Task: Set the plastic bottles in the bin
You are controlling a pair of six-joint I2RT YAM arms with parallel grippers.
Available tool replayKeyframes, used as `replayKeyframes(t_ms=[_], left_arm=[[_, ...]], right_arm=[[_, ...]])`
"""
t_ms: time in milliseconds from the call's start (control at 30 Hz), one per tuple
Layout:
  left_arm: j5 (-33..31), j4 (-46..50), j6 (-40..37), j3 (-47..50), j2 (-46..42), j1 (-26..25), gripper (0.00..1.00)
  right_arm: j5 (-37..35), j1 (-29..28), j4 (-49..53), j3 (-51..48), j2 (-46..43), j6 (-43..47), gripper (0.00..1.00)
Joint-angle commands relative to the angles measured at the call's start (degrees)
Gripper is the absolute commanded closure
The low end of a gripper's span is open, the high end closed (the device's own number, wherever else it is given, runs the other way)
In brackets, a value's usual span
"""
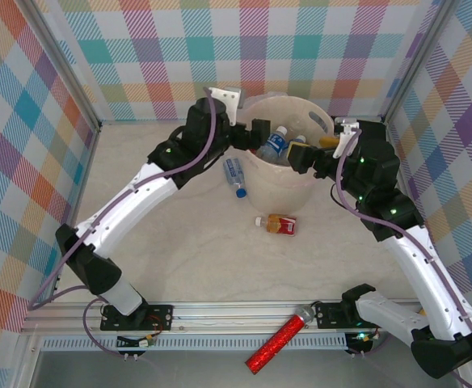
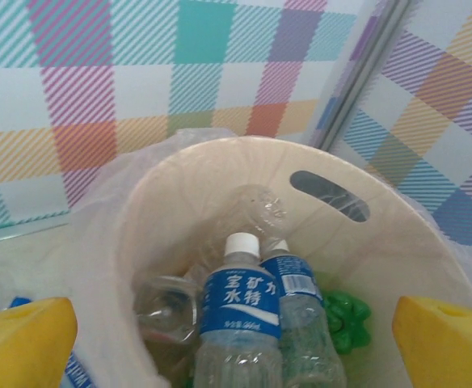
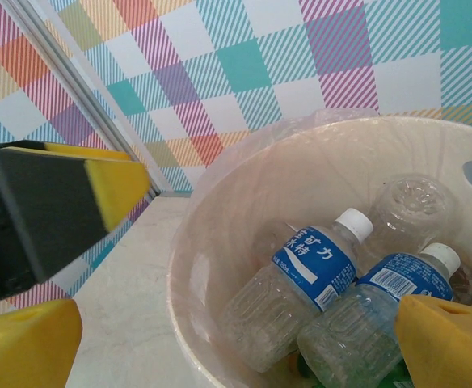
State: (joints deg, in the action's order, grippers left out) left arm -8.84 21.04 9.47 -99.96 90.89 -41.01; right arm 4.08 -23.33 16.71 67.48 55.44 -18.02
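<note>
- Red sparkly tube [image 1: 280, 343], flat by the near rail, at 6 o'clock in the top view.
- Brown bottle [image 1: 278, 224] with an orange label, on its side on the bench [image 1: 179, 242], near the bin [image 1: 280, 190], at 6 o'clock from it.
- Clear bottle [image 1: 235, 175] with a blue label, lying on the bench right beside the bin's wall, at 8 o'clock.
- Right hand [image 1: 302, 153], over the bin's 3 o'clock side, wide open, yellow fingers [image 3: 26, 343] far apart, nothing held.
- Left hand [image 1: 259, 129], by the rim at 10 o'clock, wide open too, holding nothing.
- Inside the bin: two blue-label bottles [image 2: 240, 315] with white caps, side by side, plus a squashed green bottle [image 2: 345, 319] next to them.
</note>
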Motion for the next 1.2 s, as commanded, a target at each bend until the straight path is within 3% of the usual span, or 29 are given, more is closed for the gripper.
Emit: replayKeyframes(t_ms=[0,267,467,733,900,1167], left_arm=[[-4.1,1.8,2.7,2.9,-3.4,3.2,0.00],[2.8,6.9,18.3,10.9,-3.9,15.6,0.00],[11.7,3.4,26.7,18.1,0.0,20.2,0.04],[22.2,-2.3,33.1,17.3,12.7,21.2,0.07],[24.9,-7.1,35.7,15.1,19.5,20.9,0.09],[25.4,-6.5,36.0,9.4,28.0,19.0,0.10]], right_arm=[[1.6,-0.3,-1.1,0.8,0.5,-0.6,0.01],[4.3,-0.3,-1.7,2.5,2.7,-1.7,0.01],[5.3,-0.3,-1.5,3.4,3.6,-2.0,0.01],[5.9,-0.3,-0.5,4.4,3.9,-1.7,0.01],[6.2,-0.3,0.1,4.8,4.0,-1.3,0.01],[10.8,-0.3,1.9,7.2,6.1,-0.6,0.01]])
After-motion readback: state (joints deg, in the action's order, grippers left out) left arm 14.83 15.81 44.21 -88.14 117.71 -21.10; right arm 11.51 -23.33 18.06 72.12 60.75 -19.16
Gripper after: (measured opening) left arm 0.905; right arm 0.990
